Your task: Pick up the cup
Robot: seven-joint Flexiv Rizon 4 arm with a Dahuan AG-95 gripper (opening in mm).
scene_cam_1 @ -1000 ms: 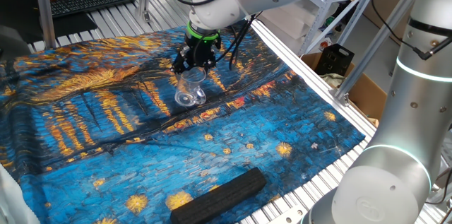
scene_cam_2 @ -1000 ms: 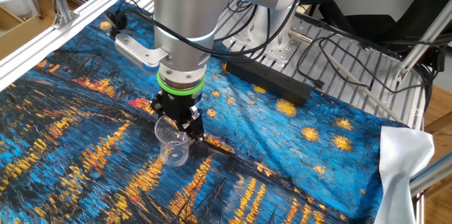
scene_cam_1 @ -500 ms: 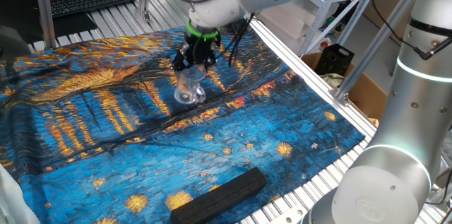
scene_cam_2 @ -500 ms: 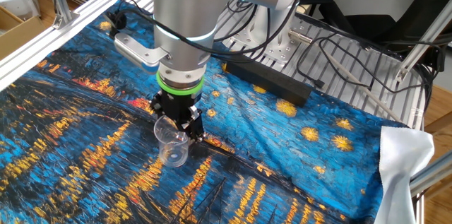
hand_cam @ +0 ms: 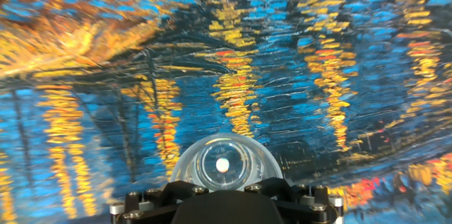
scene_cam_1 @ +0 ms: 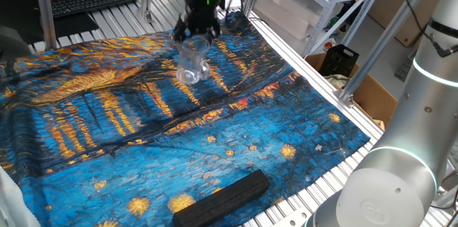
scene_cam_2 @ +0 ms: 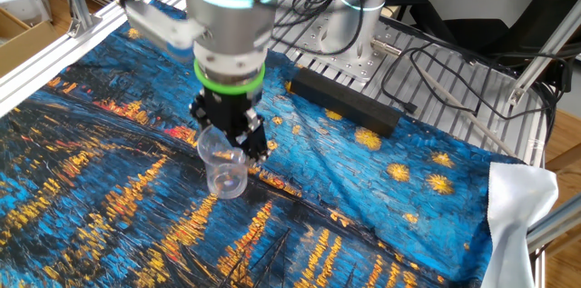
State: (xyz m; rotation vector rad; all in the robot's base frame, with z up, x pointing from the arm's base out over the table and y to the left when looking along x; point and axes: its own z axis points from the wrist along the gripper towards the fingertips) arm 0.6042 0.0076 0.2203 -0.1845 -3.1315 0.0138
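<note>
The cup (scene_cam_1: 192,61) is clear, glossy glass with a thick base that catches a bright highlight. The gripper (scene_cam_2: 231,134) looks like matt black metal or plastic with small shiny screws. The cloth (scene_cam_1: 107,134) is wrinkled printed fabric, faintly sheened. The counter (scene_cam_1: 343,173) is ribbed, brushed metal. The black block (scene_cam_1: 222,198) looks matt and rough.

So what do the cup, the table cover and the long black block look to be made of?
Cup: clear, colourless glass or hard plastic; the pattern shows through it, and the hand view shows a thick round base. Table cover: printed fabric, matte, with creases and folds. Black block: dull black and rough-surfaced, perhaps foam or charred wood; hard to tell. The gripper is holding the cup.
</note>
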